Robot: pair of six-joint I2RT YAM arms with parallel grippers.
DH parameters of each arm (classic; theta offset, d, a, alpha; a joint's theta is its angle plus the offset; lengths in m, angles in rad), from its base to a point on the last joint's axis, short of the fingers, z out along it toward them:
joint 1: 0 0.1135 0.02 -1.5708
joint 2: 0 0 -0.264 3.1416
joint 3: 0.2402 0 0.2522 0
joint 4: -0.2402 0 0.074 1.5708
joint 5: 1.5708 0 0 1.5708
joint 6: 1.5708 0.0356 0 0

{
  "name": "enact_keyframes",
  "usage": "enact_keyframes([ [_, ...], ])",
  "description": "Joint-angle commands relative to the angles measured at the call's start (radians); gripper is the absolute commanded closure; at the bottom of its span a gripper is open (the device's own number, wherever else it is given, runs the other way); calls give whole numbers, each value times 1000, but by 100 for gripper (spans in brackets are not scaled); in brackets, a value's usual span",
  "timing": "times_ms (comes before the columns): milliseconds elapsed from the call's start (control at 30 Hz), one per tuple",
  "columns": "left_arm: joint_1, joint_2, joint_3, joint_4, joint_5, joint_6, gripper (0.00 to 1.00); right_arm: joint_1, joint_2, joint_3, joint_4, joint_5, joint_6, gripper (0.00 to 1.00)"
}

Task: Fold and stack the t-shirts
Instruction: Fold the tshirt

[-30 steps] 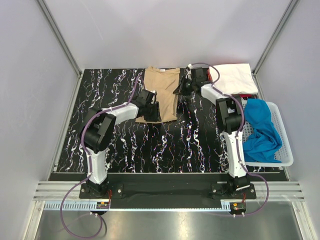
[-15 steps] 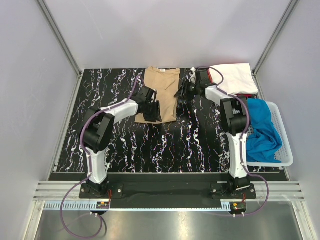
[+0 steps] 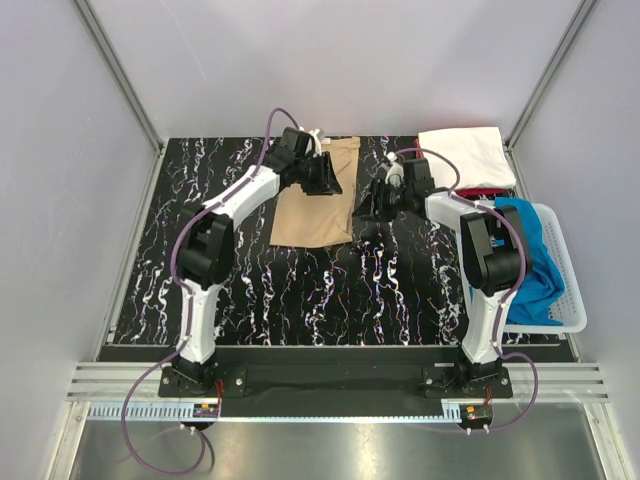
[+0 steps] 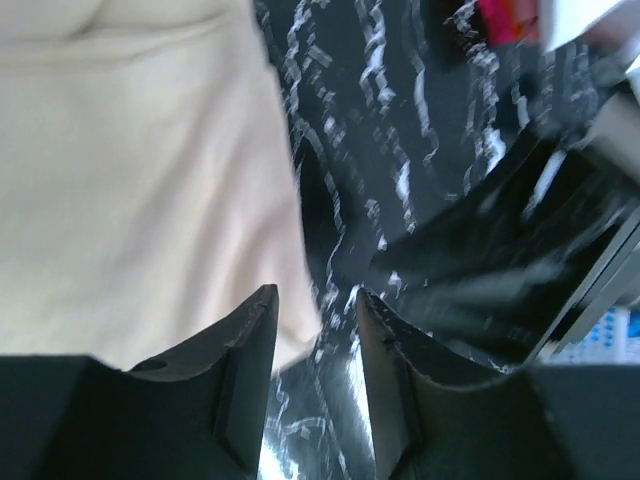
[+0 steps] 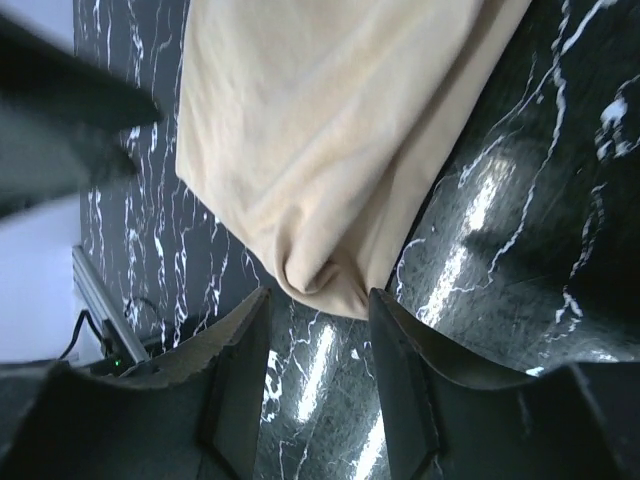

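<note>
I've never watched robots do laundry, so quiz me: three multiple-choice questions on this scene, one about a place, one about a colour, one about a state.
1. Where is the blue t-shirt?
A. in the white basket
B. hanging on the back wall
C. on the floor

2. What colour is the t-shirt nearest the right end effector?
A. green
B. tan
C. black

3. The right end effector is:
A. shut on cloth
B. open, gripping nothing
C. out of view

Answers:
1 A: the blue t-shirt sags inside the white basket.
2 B: the tan t-shirt lies flat just beside it.
3 B: its wrist view shows both fingers apart, with no cloth pinched.
</note>
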Motion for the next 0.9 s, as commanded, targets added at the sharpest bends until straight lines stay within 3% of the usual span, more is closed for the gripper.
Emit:
enact_keyframes([
  [0, 14, 109, 62, 121, 177, -48, 62, 2, 3, -36, 157, -104, -31, 49],
  [233, 25, 252, 97, 374, 287, -206, 81, 10, 48, -116, 365, -170, 70, 49],
  [367, 30, 344, 154, 426, 354, -263, 83, 23, 82, -116, 360, -174, 55, 47],
  [700, 33, 414, 185, 441, 328, -277, 83, 75, 95, -148, 382, -113, 43, 45],
  [800, 31, 416, 180, 438, 313, -269, 83, 91, 100, -171, 391, -93, 46, 48],
  [867, 34, 421, 179, 432, 302, -265, 83, 100, 92, -188, 386, -57, 43, 54],
])
